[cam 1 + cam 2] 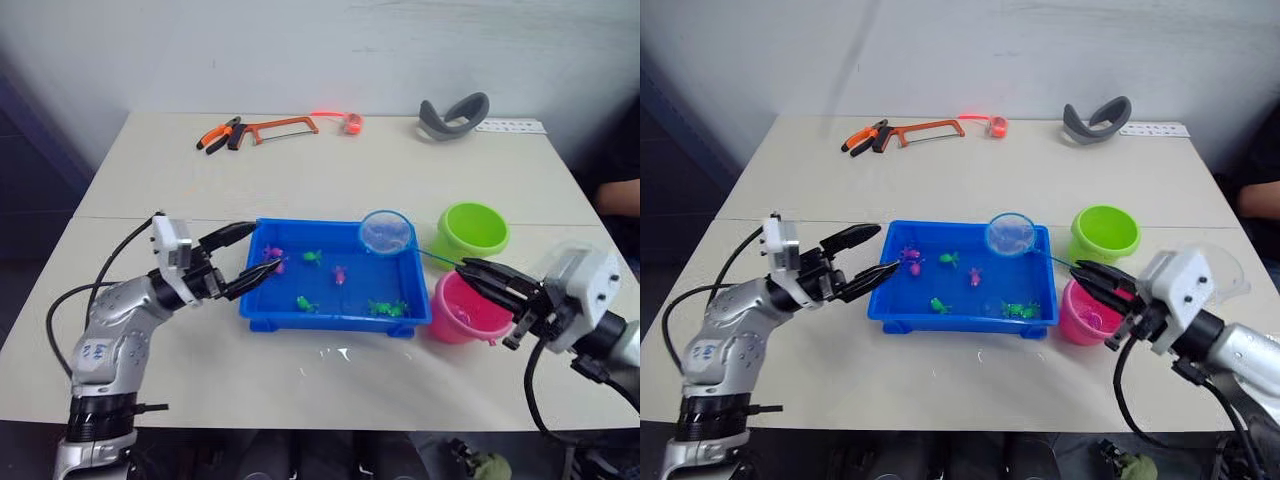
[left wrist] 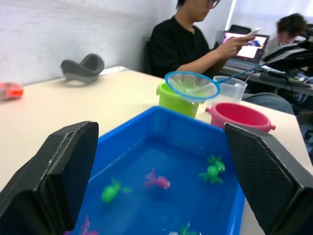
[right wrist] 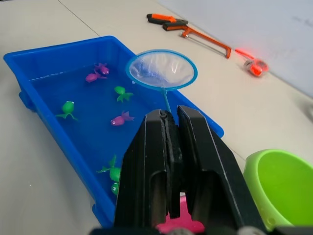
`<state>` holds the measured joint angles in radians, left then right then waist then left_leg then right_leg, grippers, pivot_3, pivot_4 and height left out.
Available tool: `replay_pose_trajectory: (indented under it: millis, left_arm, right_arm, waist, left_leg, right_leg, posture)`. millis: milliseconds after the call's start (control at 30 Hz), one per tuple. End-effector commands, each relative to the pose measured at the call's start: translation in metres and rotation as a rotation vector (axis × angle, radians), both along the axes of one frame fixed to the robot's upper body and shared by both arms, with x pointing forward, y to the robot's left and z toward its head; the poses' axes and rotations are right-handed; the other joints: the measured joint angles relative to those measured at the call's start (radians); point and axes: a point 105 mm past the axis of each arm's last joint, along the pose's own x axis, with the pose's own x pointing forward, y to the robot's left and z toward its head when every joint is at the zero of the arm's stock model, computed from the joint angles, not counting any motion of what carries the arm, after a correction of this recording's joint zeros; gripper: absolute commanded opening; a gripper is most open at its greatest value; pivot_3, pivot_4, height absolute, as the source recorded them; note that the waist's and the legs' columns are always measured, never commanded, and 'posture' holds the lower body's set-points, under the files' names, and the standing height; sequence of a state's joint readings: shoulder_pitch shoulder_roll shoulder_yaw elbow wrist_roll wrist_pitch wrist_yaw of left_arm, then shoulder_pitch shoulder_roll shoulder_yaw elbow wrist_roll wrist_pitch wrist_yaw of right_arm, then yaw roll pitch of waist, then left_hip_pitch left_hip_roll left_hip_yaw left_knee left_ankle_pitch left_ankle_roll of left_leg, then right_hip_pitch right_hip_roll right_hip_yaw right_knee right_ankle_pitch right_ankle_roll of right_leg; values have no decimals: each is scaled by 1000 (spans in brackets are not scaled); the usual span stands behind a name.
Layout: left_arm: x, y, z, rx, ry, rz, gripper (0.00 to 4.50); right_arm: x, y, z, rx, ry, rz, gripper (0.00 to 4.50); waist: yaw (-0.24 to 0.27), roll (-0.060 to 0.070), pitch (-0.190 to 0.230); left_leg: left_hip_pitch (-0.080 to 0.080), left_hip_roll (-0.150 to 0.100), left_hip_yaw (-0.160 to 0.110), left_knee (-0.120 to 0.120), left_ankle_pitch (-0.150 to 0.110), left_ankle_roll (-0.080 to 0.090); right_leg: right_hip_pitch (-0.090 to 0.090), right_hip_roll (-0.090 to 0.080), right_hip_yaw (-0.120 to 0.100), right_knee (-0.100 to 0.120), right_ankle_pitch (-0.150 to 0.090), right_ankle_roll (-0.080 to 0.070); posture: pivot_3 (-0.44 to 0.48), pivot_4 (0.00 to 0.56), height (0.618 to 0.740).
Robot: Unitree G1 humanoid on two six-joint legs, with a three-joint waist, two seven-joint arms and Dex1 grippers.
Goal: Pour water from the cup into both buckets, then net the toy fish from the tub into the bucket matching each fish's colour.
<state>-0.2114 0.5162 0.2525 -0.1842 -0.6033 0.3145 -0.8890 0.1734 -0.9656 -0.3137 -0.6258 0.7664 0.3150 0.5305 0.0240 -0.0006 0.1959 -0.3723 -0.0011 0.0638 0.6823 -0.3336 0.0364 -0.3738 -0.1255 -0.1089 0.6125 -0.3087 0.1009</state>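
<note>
Blue tub (image 1: 262,312) sits mid-desk (image 1: 200,180), water in it, small pink and green toy fish (image 1: 339,273) scattered across its floor.

Right claw (image 1: 470,272) is clenched on the net's thin dark handle. It sits past the tub's right end, over the pink bucket (image 1: 450,322). Net (image 1: 386,232) hoop hangs in the air over the tub's far right corner, mesh looks empty.

Left claw (image 1: 252,252) is released, fingers spread wide, gripping nothing. It's at the tub's left end, fingertips right at the rim; contact with the rim: cannot tell.

Pink bucket is just beside the tub's right end, near side. Green bucket (image 1: 472,231) is just beyond the pink 1, also right of the tub. Clear cup (image 2: 231,88) stands behind the 2 buckets as seen from the tub.

Far edge of the desk beyond the tub: orange-handled pliers (image 1: 219,134), orange hacksaw (image 1: 282,128), a grey curved piece (image 1: 452,115).

Person in black (image 2: 183,41) seated off the desk's right side, looking at a phone.
</note>
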Motion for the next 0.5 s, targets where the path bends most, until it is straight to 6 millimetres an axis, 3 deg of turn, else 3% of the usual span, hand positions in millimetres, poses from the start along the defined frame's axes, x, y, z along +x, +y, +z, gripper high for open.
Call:
replay_pose_trajectory:
  millis: [33,167,333,500]
  left_arm:
    - [-7,7,13,0,-38,17,4448]
    - [-12,17,6,38,-16,39,4448]
    - [-21,30,-8,86,27,42,4448]
    - [-29,25,-14,140,66,-36,4448]
  right_arm:
    - [4,3,-1,6,68,1,0]
    - [2,9,-3,-29,149,38,0]
    - [28,-7,-14,-212,175,-108,0]
    - [42,-7,-18,-342,143,-66,0]
  waist:
    - [5,0,0]
    - [2,0,0]
    - [-7,0,0]
    - [-1,0,0]
  left_leg:
    - [0,-1,0,0,0,0]
    - [-1,-2,0,0,-1,2]
    - [-1,-1,1,-1,-1,1]
    - [-1,-1,1,-1,-1,1]
  right_leg:
    - [0,-1,0,0,0,0]
    - [0,-3,-1,0,0,0]
    - [-1,-2,0,0,0,0]
    - [-2,-2,0,-1,0,0]
  posture:
    - [0,150,740]
    - [0,150,740]
    - [0,150,740]
    - [0,150,740]
